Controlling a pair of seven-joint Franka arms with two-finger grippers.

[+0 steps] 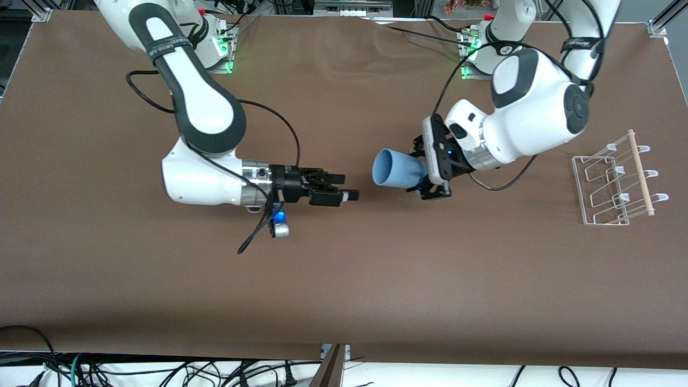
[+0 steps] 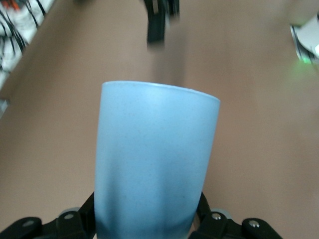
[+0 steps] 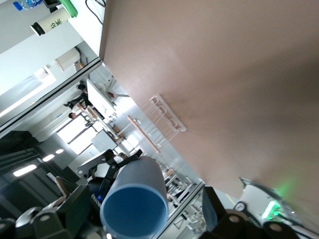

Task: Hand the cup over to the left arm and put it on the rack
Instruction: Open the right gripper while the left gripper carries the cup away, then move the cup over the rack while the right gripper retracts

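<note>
Left end effector, centre-right of front view, is clamped on the base of the cup, over mid table. Cup lies on its side in the air, open mouth pointing at the right end effector, w/ a clear gap between the two. In left wrist view the cup fills the centre of frame, pale blue, plain, black fingers pressed on both sides at its lower end. Right end effector sits centre-left of front view over the table, fingers apart, nothing in them; in right wrist view its own black fingers show at the bottom edge w/ the cup's mouth between them but not touching. Rack stands at the right side of front view, toward the left arm's end of the table, well apart from the cup; wooden dowel runs along its top; the rack also shows mid-frame in right wrist view. Writing: black band on the right arm's upper link, upper left of front view, carries white lettering, too small to read for sure; a similar band on the left arm, upper right, likewise unreadable.
</note>
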